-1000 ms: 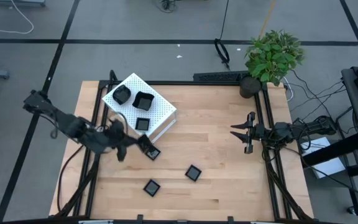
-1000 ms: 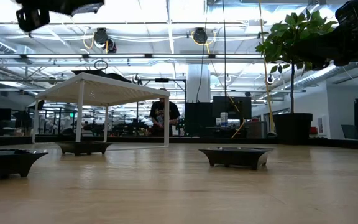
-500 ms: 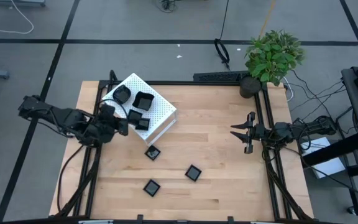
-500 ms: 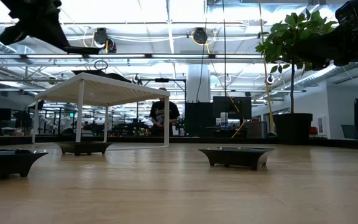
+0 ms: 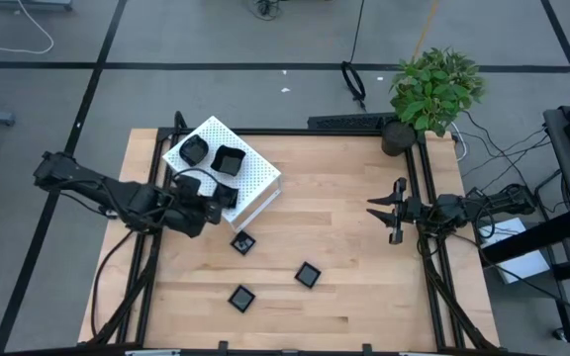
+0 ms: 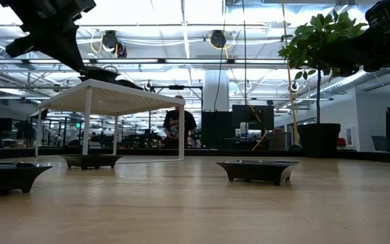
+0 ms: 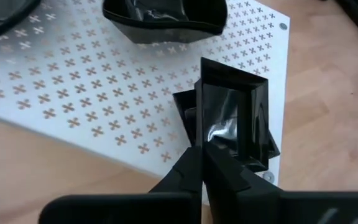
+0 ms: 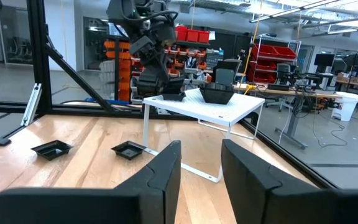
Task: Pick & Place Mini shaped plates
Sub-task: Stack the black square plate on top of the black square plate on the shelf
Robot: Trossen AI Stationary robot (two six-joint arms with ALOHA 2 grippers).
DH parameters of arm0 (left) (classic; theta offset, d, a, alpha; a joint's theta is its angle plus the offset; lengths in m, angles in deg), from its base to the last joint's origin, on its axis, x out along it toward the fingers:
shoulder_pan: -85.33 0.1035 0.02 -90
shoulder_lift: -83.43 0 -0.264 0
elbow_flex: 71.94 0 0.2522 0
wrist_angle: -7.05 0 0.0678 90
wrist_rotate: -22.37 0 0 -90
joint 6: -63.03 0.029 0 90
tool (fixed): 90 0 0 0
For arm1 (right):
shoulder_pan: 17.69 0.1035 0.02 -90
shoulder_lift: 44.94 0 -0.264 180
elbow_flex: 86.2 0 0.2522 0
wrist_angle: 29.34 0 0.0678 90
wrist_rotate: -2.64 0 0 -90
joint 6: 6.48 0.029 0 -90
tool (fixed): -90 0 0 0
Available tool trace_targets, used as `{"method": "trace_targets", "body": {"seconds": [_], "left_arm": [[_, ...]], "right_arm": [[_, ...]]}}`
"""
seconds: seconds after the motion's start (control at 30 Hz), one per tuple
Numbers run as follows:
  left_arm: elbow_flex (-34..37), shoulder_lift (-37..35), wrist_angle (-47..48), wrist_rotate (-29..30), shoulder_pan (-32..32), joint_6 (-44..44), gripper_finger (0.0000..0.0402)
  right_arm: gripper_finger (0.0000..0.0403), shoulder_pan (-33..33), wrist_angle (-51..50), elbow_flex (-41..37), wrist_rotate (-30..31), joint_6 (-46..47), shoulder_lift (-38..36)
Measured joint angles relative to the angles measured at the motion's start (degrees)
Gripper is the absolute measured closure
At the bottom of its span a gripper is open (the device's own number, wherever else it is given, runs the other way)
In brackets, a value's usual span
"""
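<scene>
A white perforated box stands at the table's far left with two mini shaped plates on its top. My left gripper hangs over the box's near corner, shut on a square black plate. Another dark plate lies on the box right under the held one. Three more plates rest flat on the wooden table. My right gripper waits at the table's right side, open and holding nothing. My left gripper pinches one side of the square plate's rim between its two fingers. The fingers slant down toward the box top. The plate stands tipped up on edge, its glossy inside showing, just above the plate under it; whether the two touch, I cannot tell.
Black frame rails run along the table's left and right edges. A potted plant stands at the far right corner. Bare wood lies between the box and my right gripper. A person stands in the room far behind.
My left gripper has stayed shut. It has swung from over the table beside the box's near corner, toward the far edge, and now hangs over the box top. Its wrist has rolled and tipped downward. The three plates on the table have kept still.
</scene>
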Motion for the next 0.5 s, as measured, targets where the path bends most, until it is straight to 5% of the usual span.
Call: {"method": "trace_targets", "body": {"seconds": [0.13, 0.5], "left_arm": [[0.0, 0.9, -1.0, 0.1, 0.0, 0.0, 0.0392], [0.0, 0.3, -1.0, 0.3, 0.0, 4.2, 0.0312]], "right_arm": [[0.03, 0.0, 0.0, 0.0, 0.0, 0.0, 0.0], [0.03, 0.0, 0.0, 0.0, 0.0, 0.0, 0.0]]}}
